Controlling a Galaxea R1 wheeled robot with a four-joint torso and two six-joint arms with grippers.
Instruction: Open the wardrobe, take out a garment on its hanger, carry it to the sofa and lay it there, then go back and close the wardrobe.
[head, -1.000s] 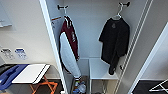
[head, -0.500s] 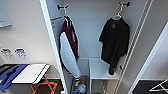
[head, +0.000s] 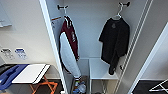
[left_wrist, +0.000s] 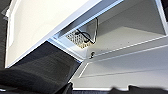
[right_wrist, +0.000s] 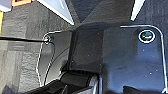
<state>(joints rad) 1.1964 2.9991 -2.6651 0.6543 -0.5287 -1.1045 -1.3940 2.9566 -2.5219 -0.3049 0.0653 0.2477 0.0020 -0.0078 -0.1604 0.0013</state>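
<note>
The wardrobe (head: 87, 32) stands open in the head view, its white doors swung out to either side. Inside on the right, the black garment (head: 115, 42) dangles from a thin white hanger (head: 119, 13), whose hook rests on a dark peg near the top. The garment's lower end hangs down to a white shelf (head: 100, 71). The left wrist view looks at the wardrobe's lower white panels (left_wrist: 130, 32) and a door (left_wrist: 42, 22) above dark carpet.
A maroon jacket with white sleeves (head: 68, 47) hangs on the wardrobe's left peg. Small colourful items (head: 80, 87) lie on its floor. A white-and-blue folding chair with orange legs (head: 30, 73) stands at the left. Dark carpet (right_wrist: 22, 50) surrounds the robot's base.
</note>
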